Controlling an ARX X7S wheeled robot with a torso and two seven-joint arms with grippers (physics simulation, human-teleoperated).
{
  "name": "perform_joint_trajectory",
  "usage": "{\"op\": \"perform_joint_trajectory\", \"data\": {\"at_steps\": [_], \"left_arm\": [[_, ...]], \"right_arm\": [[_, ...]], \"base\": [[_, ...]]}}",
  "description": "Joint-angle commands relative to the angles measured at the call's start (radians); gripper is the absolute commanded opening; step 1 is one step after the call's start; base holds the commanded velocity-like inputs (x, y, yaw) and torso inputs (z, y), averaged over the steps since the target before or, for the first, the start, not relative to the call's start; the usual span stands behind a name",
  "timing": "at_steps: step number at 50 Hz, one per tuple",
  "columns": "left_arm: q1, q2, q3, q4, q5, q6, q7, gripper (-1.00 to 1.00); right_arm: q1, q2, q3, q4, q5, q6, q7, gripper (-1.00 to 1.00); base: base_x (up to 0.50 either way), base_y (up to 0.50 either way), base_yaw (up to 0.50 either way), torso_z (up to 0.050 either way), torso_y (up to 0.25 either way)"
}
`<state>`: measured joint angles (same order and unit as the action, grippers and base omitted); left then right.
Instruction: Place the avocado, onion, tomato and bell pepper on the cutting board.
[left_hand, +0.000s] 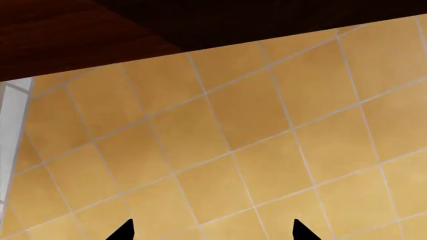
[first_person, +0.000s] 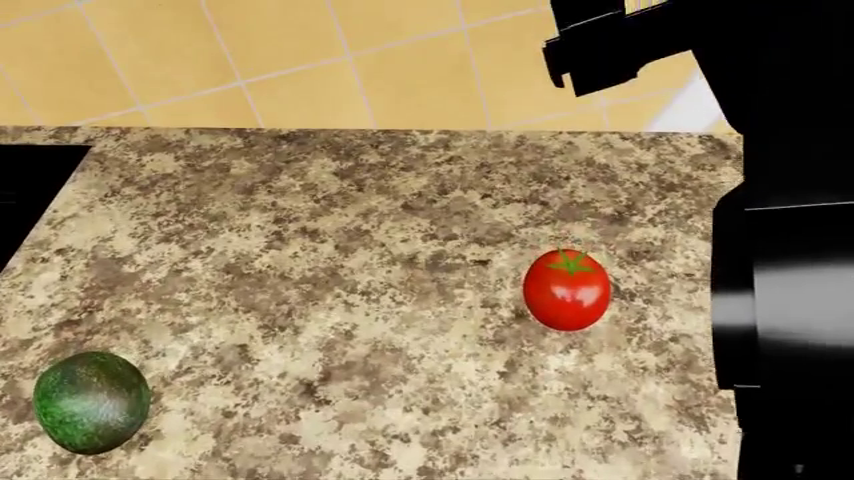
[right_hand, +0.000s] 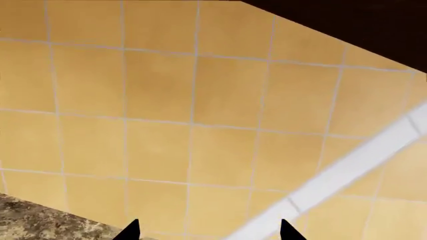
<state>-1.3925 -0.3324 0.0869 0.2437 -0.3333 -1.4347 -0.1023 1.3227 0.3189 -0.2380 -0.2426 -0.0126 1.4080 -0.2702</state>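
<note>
**Reach not yet begun; board unseen**

The speckled granite counter carries the avocado near its front left and the tomato further right, well apart. Both grippers, left and right, are spread and empty in front of wall tiles. Next, probably, one arm must descend onto the tomato.

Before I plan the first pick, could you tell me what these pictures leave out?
- Onion, bell pepper, cutting board: in no view.
- Right arm: covers the counter's right side, head view.
- Left tool, right tool: only tips show, against wall tiles.
- Avocado and tomato are visible.
</note>
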Motion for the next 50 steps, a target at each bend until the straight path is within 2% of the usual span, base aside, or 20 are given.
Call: {"op": "perform_joint_trajectory", "data": {"at_steps": [1, 3, 6, 8, 9, 14, 17, 34, 50], "left_arm": [[0.019, 0.006, -0.023, 0.002, 0.018, 0.012, 0.032, 1.0], [0.021, 0.005, -0.022, 0.003, 0.015, 0.011, 0.034, 1.0], [0.02, 0.004, -0.018, 0.0, 0.014, 0.014, 0.034, 1.0], [0.017, 0.003, -0.012, -0.003, 0.013, 0.016, 0.036, 1.0], [0.016, 0.002, -0.012, -0.004, 0.012, 0.016, 0.036, 1.0], [0.025, 0.008, 0.009, 0.002, 0.003, 0.008, 0.041, 1.0], [0.021, 0.007, 0.011, -0.006, 0.001, 0.015, 0.046, 1.0], [0.046, -0.003, 0.011, -0.002, -0.006, 0.029, 0.045, 1.0], [0.063, -0.004, 0.014, 0.0, -0.013, 0.036, 0.039, 1.0]], "right_arm": [[-0.028, -0.021, 0.016, 0.071, 0.107, 0.163, -0.005, 1.0], [0.001, 0.111, 0.013, 0.124, 0.407, 0.162, 0.295, 1.0], [0.022, 0.157, -0.018, 0.194, 0.857, 0.161, 0.731, 1.0], [0.031, 0.17, -0.035, 0.225, 1.157, 0.16, 0.782, 1.0], [0.037, 0.173, -0.038, 0.234, 1.228, 0.157, 0.807, 1.0], [0.06, 0.184, -0.048, 0.3, 1.356, 0.153, 0.907, 1.0], [0.07, 0.186, -0.046, 0.342, 1.514, 0.155, 0.978, 1.0], [0.052, 0.219, -0.161, 0.331, 1.598, 0.112, 0.992, 1.0], [0.049, 0.218, -0.316, 0.373, 1.369, -0.007, 0.788, 1.0]], "base": [[0.0, 0.0, 0.0, 0.0, 0.0], [0.0, 0.0, 0.0, 0.0, 0.0], [0.0, 0.0, 0.0, 0.0, 0.0], [0.0, 0.0, 0.0, 0.0, 0.0], [0.0, 0.0, 0.0, 0.0, 0.0], [0.0, 0.0, 0.0, 0.0, 0.0], [0.0, 0.0, 0.0, 0.0, 0.0], [0.0, 0.0, 0.0, 0.0, 0.0], [0.0, 0.0, 0.0, 0.0, 0.0]]}}
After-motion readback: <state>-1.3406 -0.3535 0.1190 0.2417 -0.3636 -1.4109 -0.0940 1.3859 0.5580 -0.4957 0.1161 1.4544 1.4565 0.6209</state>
